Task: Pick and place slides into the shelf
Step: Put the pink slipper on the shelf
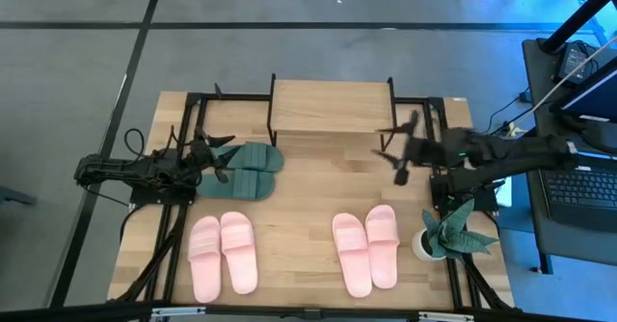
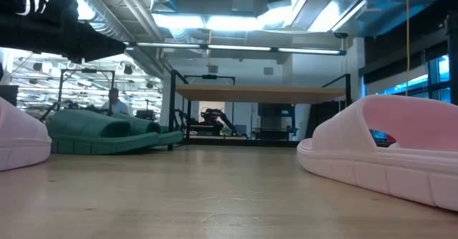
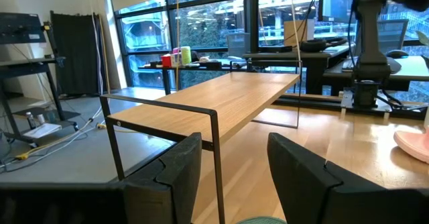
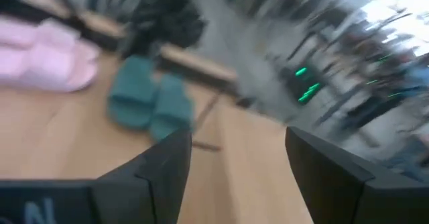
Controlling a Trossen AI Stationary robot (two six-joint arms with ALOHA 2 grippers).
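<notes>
The dark green slides (image 1: 249,170) lie side by side on their soles on the table, left of the shelf (image 1: 330,106); the low view shows the green slides (image 2: 107,135) left of the shelf (image 2: 261,93). My left gripper (image 1: 220,158) is open and stands above their left ends; in its wrist view my left gripper (image 3: 231,147) faces the shelf (image 3: 221,103). One pink pair (image 1: 222,254) lies near left, another pink pair (image 1: 366,250) near right. My right gripper (image 1: 393,153) is open in the air right of the shelf; my right gripper (image 4: 238,140) looks toward the green slides (image 4: 151,103).
A potted plant (image 1: 448,230) stands at the table's near right corner beside the right arm's base. Bare wood (image 1: 308,182) lies between the shelf and the two pink pairs. The shelf has thin black legs (image 3: 216,163).
</notes>
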